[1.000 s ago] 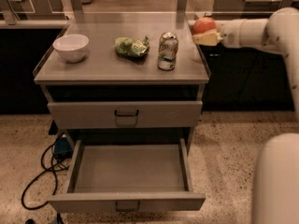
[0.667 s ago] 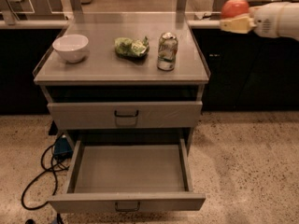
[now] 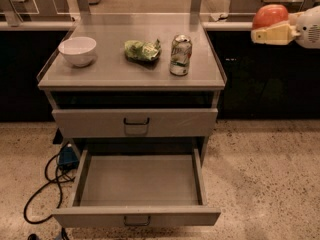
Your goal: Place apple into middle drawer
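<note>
The apple (image 3: 270, 15), red-orange and round, hangs in the air at the upper right, beyond the cabinet's right edge and above its top. My gripper (image 3: 261, 25) is shut on it, reaching in from the right, with one cream finger (image 3: 272, 34) showing under the fruit. The middle drawer (image 3: 140, 184) is pulled out at the bottom of the grey cabinet, and its flat floor is bare. It lies well below and to the left of the apple.
On the cabinet top (image 3: 110, 71) stand a white bowl (image 3: 77, 50), a green snack bag (image 3: 142, 50) and a silver-and-green drink can (image 3: 180, 54). The drawer above (image 3: 135, 123) is closed. A black cable (image 3: 42, 194) lies on the floor at the left.
My gripper has carried the apple up and to the right, from just beside the cabinet top's right edge to a spot higher and farther out.
</note>
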Available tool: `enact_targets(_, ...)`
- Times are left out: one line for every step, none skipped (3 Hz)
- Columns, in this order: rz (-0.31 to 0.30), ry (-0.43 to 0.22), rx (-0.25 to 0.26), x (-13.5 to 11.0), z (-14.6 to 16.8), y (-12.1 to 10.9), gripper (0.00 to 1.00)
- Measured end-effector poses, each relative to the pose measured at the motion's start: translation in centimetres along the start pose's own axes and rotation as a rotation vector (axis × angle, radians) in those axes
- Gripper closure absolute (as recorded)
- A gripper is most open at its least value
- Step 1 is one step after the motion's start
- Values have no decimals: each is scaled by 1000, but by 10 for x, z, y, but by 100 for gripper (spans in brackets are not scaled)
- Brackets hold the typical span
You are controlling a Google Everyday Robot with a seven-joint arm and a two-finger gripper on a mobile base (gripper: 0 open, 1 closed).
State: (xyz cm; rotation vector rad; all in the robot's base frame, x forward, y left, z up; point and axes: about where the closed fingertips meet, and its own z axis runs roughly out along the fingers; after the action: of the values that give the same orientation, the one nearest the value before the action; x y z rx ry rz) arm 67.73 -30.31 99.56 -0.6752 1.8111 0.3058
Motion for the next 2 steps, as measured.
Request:
enact_targets(3, 39, -18, 2, 8, -2, 100)
enact_targets(-44, 65, -25, 5, -8, 15, 100)
